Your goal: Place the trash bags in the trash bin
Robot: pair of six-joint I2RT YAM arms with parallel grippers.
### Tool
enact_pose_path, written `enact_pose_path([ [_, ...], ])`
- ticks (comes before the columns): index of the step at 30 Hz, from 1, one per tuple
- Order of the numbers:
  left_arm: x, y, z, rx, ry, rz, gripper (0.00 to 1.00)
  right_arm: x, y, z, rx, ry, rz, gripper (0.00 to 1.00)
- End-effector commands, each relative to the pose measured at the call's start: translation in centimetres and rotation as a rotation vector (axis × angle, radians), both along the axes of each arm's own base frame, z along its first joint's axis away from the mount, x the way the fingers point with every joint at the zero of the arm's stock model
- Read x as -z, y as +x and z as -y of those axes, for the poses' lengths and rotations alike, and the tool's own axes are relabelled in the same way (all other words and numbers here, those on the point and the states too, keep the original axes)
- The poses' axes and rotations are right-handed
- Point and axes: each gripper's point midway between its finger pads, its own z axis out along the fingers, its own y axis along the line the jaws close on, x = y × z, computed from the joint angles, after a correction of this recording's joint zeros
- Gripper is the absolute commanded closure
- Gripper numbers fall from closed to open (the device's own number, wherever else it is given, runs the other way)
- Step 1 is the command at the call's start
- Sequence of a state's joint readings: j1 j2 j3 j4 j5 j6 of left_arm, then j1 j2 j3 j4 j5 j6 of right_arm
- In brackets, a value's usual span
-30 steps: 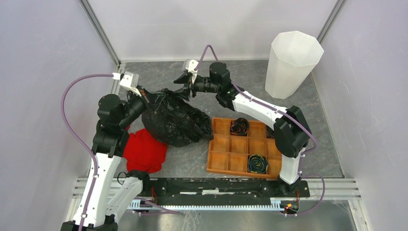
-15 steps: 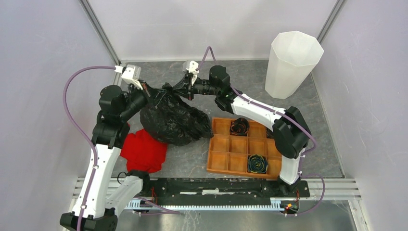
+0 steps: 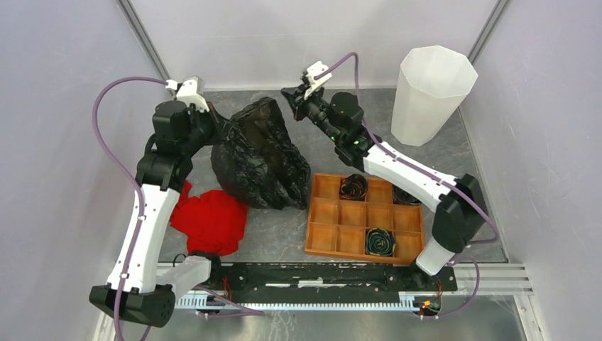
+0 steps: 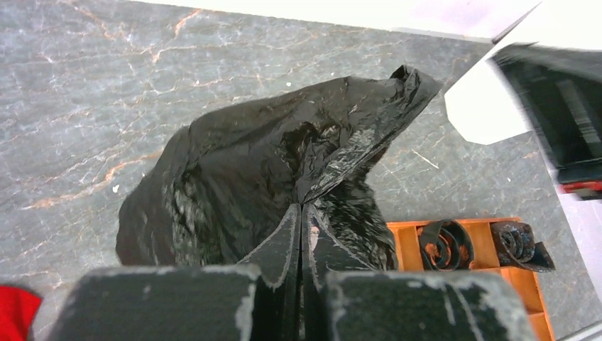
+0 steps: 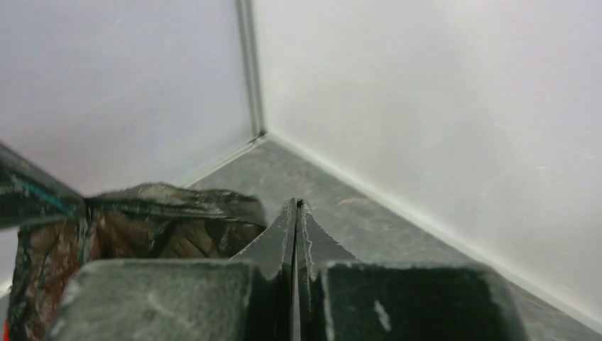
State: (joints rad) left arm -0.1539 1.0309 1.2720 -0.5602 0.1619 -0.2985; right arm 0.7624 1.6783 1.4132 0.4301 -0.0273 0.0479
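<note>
The black trash bag [image 3: 259, 156] stands bunched and pulled up off the table, between the two arms. My left gripper [image 3: 215, 126] is shut on its near left edge, and the film comes straight out of the tips [image 4: 302, 206]. The bag [image 4: 241, 156] rises to a far corner that stands free in the air. My right gripper [image 3: 287, 94] hovers just beyond that corner, shut [image 5: 296, 204], with no film showing between its tips. Stretched brownish bag film [image 5: 163, 227] lies to its left. The white faceted trash bin [image 3: 429, 92] stands upright at the back right, apart from both grippers.
A red cloth [image 3: 209, 220] lies on the table by the left arm. An orange-brown compartment tray [image 3: 310, 213] sits front right of the bag, with black rolls [image 3: 353, 186] in some cells. Enclosure walls close in the back and both sides.
The right gripper shut at the bag's top, then swung up and to the right toward the back wall. The left gripper moved level, and the bag was pulled taller and stretched.
</note>
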Motion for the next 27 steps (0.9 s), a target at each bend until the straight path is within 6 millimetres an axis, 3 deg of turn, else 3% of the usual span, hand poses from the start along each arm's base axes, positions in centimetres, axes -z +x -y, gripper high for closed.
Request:
enact_pose_path([
  [1, -2.3, 0.9, -0.6, -0.063, -0.024, 0.019, 0.97, -6.1, 0.9, 4.5, 0.204, 0.104, 0.063, 1.00],
  [7, -8.5, 2.8, 0.5, -0.025, -0.079, 0.135, 0.97, -9.9, 0.1, 3.4, 0.126, 0.101, 0.122, 1.00],
  [12, -11.3, 3.3, 1.0, 0.001, -0.093, 0.194, 0.98, -7.5, -1.5, 3.7, 0.080, 0.030, 0.070, 0.97],
  [14, -11.2, 3.2, 1.3, 0.014, -0.103, 0.188, 0.98, -5.4, -2.3, 3.7, 0.046, -0.005, 0.029, 0.87],
  [17, -9.2, 3.0, 2.1, 0.058, -0.114, 0.136, 0.98, -2.2, -3.7, 3.5, -0.015, -0.038, -0.024, 0.68],
  [21, -3.8, 2.1, 3.4, 0.140, -0.108, 0.024, 0.98, 1.0, -5.3, 2.2, -0.138, -0.104, -0.029, 0.44],
  [27, 2.8, 0.0, 4.7, 0.256, -0.099, -0.118, 0.98, 2.7, -7.7, -1.1, -0.457, -0.205, 0.054, 0.17],
])
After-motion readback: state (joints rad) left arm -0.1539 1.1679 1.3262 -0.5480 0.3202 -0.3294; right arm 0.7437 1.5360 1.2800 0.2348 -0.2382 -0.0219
